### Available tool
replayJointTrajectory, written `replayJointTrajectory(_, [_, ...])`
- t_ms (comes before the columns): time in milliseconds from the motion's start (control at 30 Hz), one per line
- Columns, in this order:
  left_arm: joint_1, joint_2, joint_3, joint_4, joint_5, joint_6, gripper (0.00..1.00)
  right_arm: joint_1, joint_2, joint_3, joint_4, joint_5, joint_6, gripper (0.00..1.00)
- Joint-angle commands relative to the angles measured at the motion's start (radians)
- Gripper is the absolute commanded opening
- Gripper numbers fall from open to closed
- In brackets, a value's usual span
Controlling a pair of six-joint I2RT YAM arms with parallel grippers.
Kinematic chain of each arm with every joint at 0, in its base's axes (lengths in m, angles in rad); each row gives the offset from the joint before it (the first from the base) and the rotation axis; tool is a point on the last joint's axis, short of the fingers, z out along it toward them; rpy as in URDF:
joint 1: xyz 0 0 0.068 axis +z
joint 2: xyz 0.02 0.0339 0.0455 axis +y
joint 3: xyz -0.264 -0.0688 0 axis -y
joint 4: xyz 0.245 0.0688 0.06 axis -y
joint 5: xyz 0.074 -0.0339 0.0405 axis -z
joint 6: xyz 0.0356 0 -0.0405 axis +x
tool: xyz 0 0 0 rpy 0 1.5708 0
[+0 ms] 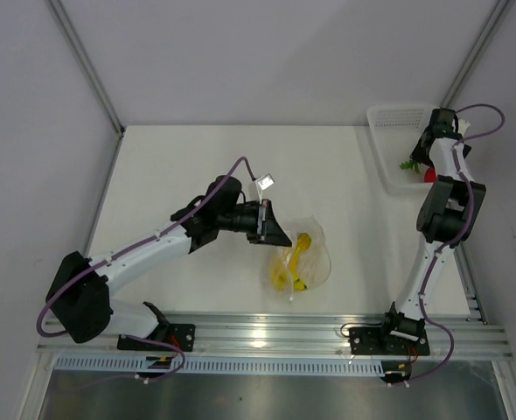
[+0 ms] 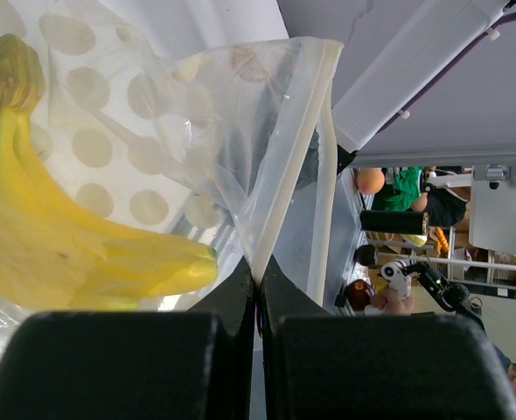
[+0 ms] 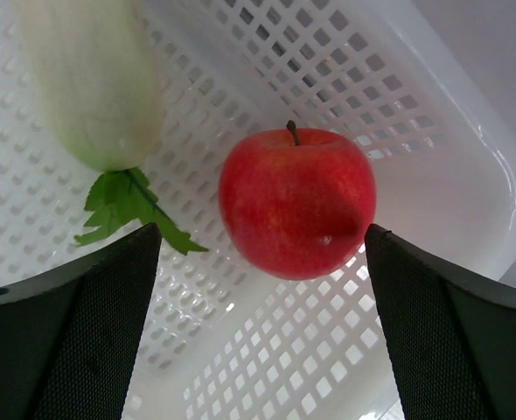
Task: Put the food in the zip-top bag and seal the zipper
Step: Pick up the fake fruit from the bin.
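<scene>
Over the white basket [image 3: 398, 96], right pincer [image 3: 260, 236] stands apart, flanking the red fruit [image 3: 297, 201]; radish [image 3: 96, 79] beside. Left pincer [image 2: 256, 280] clamped on zip-top bag [image 2: 240, 114] rim, banana bunch [image 2: 57, 236] inside.

right gripper [image 3: 260, 234]: jaws wide apart, fingers [image 3: 74, 341] at 7 and 5 o'clock | apple [image 3: 297, 203]: red, stem toward 12, just right of centre, above the gap between fingers | radish [image 3: 96, 79]: white, at 11 o'clock, leaves [image 3: 127, 206] toward 6, apart from apple | basket [image 3: 398, 96]: white mesh, holds both
</scene>
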Motion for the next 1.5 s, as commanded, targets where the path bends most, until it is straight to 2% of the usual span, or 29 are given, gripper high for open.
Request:
replayJointTrajectory(0, [0.006, 0.003, 0.006, 0.028, 0.024, -0.004, 0.01, -0.023, 0.024, -0.005, 0.031, 0.037, 0.012, 0.99])
replayJointTrajectory(267, [0.006, 0.008, 0.003, 0.031, 0.022, -0.006, 0.01, -0.041, 0.064, 0.019, 0.014, 0.037, 0.019, 0.99])
replayJointTrajectory(567, [0.008, 0.02, 0.006, 0.039, 0.03, -0.009, 0.01, -0.058, 0.084, 0.039, 0.008, 0.009, 0.009, 0.89])
replayJointTrajectory(767, [0.008, 0.026, 0.0, 0.043, 0.031, -0.012, 0.01, -0.058, 0.086, 0.047, 0.011, -0.006, 0.007, 0.77])
replayJointTrajectory(1100, [0.008, 0.026, -0.003, 0.054, 0.036, -0.021, 0.01, -0.058, 0.061, 0.073, -0.013, -0.042, 0.019, 0.5])
replayJointTrajectory(1267, [0.008, 0.023, 0.007, 0.05, 0.038, -0.026, 0.01, -0.048, -0.017, 0.08, -0.02, -0.051, 0.041, 0.33])
replayJointTrajectory(1467, [0.008, 0.023, 0.015, 0.047, 0.047, -0.036, 0.01, -0.026, -0.095, 0.097, -0.059, -0.06, 0.061, 0.22])
